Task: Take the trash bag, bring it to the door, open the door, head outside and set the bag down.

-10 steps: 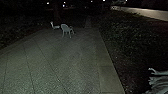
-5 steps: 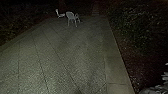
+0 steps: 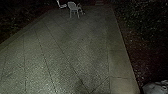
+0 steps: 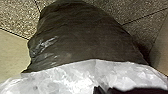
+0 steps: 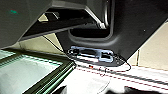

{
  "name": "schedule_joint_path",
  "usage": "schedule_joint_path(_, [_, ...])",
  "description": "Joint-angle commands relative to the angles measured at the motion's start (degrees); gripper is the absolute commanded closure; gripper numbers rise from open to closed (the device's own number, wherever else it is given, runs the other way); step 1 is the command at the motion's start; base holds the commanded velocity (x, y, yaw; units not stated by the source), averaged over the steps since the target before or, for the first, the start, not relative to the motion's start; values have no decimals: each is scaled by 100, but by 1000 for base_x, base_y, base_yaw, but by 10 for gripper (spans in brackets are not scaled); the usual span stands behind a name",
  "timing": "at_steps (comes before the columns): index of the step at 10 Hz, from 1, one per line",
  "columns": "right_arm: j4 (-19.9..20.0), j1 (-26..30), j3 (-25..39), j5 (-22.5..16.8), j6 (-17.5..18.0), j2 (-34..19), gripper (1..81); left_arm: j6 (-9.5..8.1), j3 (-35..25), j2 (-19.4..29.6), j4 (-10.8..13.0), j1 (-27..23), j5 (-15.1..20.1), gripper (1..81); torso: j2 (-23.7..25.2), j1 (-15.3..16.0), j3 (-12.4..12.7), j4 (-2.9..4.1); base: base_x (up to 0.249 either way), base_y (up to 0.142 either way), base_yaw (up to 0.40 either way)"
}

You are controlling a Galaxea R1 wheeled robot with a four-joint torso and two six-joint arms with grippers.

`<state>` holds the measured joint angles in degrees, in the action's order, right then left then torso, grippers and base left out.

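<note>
The trash bag fills out dark and bulging below the left wrist camera; its black lower part is glossy in places, and its crumpled whitish upper part lies close to the camera. My left gripper is shut on that whitish part, its dark tips close together. In the right wrist view my right gripper stands open, dark tips wide apart, with bright floor between them. A glazed door panel with a dark frame shows near the robot's base.
Outside, speckled paving stretches ahead to white chairs at its far end. A paler kerb strip runs along the right, beside dark planting. An unclear pale shape stands at the near right.
The head camera has tilted down; the paving fills more of its view and the distant lights have gone out at the top.
</note>
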<state>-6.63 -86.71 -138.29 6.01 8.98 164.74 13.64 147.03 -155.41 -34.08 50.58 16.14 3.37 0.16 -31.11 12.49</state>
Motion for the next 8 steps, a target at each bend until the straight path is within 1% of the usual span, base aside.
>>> schedule_joint_path(1, [-14,-114,84,-434,-20,44,10,16,712,53,-116,-904,995,811,0,0,0,0,0,0,0])
schedule_joint_path(2, [-14,-123,84,-434,-20,44,10,16,897,-52,-108,-1010,1136,811,-2,2,2,0,0,0,0])
schedule_joint_path(4, [4,-123,84,-426,-20,52,10,16,1108,-210,-90,-1072,1172,811,-2,2,-2,0,0,0,0])
schedule_joint_path(8, [4,-132,66,-425,-20,52,10,25,1126,-255,-54,-1160,1198,811,-2,5,-6,0,0,0,0])
